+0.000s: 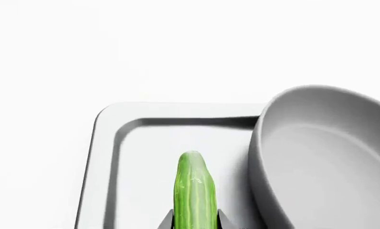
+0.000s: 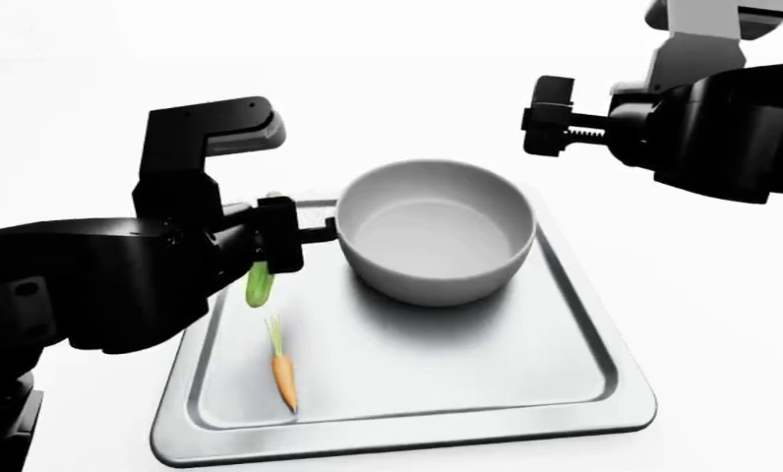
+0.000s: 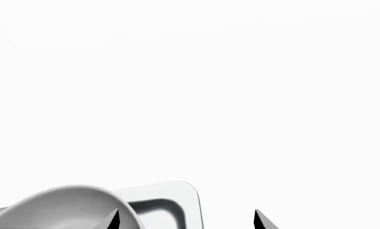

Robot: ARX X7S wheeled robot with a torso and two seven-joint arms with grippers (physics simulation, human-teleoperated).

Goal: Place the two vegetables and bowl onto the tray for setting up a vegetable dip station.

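No brand, label or writing shows on anything here. The left gripper (image 2: 276, 258) is pinched on the cucumber (image 2: 258, 285), which hangs above the tray (image 2: 602, 393) near its far left corner; in the head view the free green end points down and toward the near edge. In the left wrist view the cucumber's long axis runs straight out from between the fingers, its rounded tip aimed at the tray's far rim. The carrot (image 2: 284, 381) lies on the tray floor close to the left rim, in the near half, long axis roughly parallel to that rim, pale stem toward the far edge, orange tip toward the near one. The bowl (image 2: 438, 236) sits upright in the far half of the tray, just beside the cucumber. The right gripper (image 3: 185, 218) is raised beyond the far right corner, fingers spread and holding nothing
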